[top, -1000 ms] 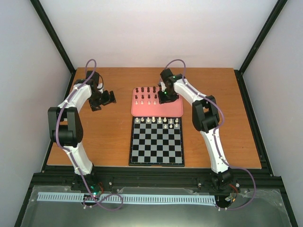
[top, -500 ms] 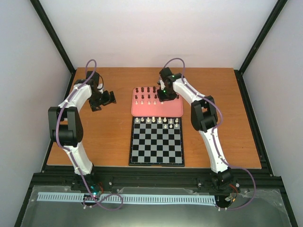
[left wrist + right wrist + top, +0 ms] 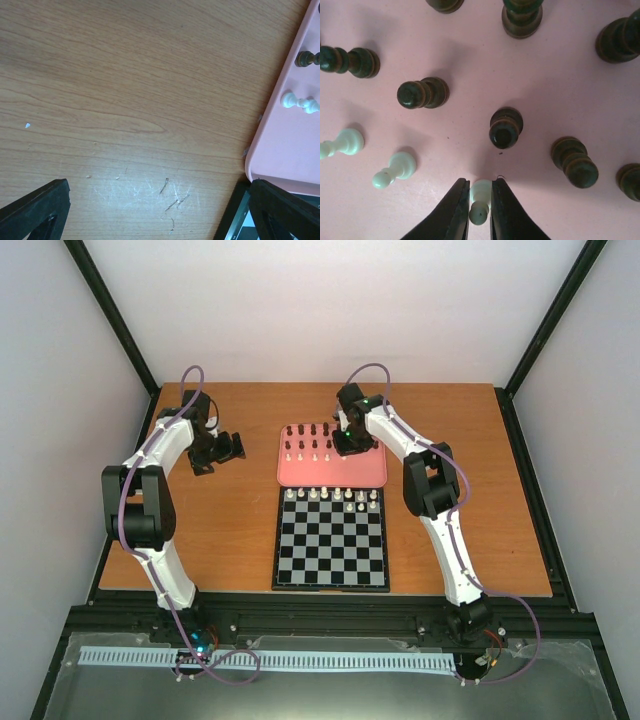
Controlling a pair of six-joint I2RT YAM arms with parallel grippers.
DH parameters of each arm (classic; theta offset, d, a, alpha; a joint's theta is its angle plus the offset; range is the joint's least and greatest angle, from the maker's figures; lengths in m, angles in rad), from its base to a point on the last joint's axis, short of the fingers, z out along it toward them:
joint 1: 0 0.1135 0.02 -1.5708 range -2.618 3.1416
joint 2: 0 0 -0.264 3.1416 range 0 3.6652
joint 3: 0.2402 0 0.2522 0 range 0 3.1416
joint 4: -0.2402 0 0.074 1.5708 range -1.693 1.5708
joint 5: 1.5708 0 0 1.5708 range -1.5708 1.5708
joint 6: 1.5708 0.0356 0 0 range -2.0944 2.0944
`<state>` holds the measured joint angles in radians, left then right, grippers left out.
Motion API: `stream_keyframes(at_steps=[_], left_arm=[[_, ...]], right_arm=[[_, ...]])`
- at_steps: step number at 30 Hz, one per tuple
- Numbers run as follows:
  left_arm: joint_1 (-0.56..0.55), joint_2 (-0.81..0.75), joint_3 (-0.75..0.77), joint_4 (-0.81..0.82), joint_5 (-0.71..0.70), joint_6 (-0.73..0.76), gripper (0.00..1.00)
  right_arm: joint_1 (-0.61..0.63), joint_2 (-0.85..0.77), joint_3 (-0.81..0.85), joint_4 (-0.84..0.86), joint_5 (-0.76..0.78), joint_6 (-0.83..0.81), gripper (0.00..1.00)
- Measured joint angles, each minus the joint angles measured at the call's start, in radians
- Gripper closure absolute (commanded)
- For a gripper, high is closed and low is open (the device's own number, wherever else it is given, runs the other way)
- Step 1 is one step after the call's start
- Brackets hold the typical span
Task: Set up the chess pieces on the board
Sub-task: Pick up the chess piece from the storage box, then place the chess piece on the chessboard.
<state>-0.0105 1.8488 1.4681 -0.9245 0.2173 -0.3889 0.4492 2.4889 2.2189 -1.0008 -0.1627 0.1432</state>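
Your right gripper point(image 3: 480, 186) is pinching a tiny cream-white pawn point(image 3: 480, 205) on the pink tray point(image 3: 470, 60), at 12 o'clock from the board point(image 3: 331, 550). Around it, from 9 to 3 o'clock, stand dark brown pieces point(image 3: 506, 127), and four more white pawns point(image 3: 395, 171) are at its 9 o'clock. More white pieces point(image 3: 330, 496) line the board's 12 o'clock edge. Your left gripper point(image 3: 159, 200) is spread wide above the table point(image 3: 125, 100).
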Motion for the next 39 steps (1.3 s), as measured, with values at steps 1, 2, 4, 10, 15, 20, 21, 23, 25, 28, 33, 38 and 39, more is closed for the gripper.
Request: stream_keyframes(at_steps=[1,2,4,10,15,20,21,23,25,28,33,38,39], left_arm=[[0.000,0.000,0.000,0.000,0.000,0.000,0.00],[0.000,0.000,0.001,0.000,0.000,0.000,0.00],[0.000,0.000,0.001,0.000,0.000,0.000,0.00],[0.000,0.000,0.002,0.000,0.000,0.000,0.00],[0.000,0.000,0.009,-0.004,0.000,0.000,0.00],[0.000,0.000,0.024,-0.008,0.000,0.000,0.00],[0.000,0.000,0.024,-0.008,0.000,0.000,0.00],[0.000,0.000,0.025,-0.008,0.000,0.000,0.00],[0.000,0.000,0.025,-0.010,0.000,0.000,0.00],[0.000,0.000,0.025,-0.010,0.000,0.000,0.00],[0.000,0.000,0.025,-0.010,0.000,0.000,0.00],[0.000,0.000,0.024,-0.010,0.000,0.000,0.00],[0.000,0.000,0.024,-0.010,0.000,0.000,0.00]], right_arm=[[0.000,0.000,0.000,-0.001,0.002,0.000,0.90],[0.000,0.000,0.000,-0.002,0.002,-0.001,0.91],[0.000,0.000,0.000,-0.002,0.002,-0.003,0.95],[0.000,-0.001,0.002,-0.011,0.001,-0.005,0.97],[0.005,-0.076,-0.093,-0.008,-0.004,-0.005,0.96],[0.043,-0.292,-0.283,-0.001,-0.011,-0.008,0.97],[0.051,-0.346,-0.317,-0.001,-0.011,-0.011,0.97],[0.097,-0.426,-0.366,0.003,-0.010,-0.016,0.97],[0.130,-0.494,-0.420,0.010,-0.012,-0.018,0.97],[0.166,-0.567,-0.516,0.018,-0.020,-0.018,0.96],[0.184,-0.598,-0.669,0.040,-0.005,-0.018,0.97],[0.218,-0.597,-0.743,0.075,0.001,-0.015,0.97],[0.227,-0.597,-0.747,0.084,0.000,-0.014,0.96]])
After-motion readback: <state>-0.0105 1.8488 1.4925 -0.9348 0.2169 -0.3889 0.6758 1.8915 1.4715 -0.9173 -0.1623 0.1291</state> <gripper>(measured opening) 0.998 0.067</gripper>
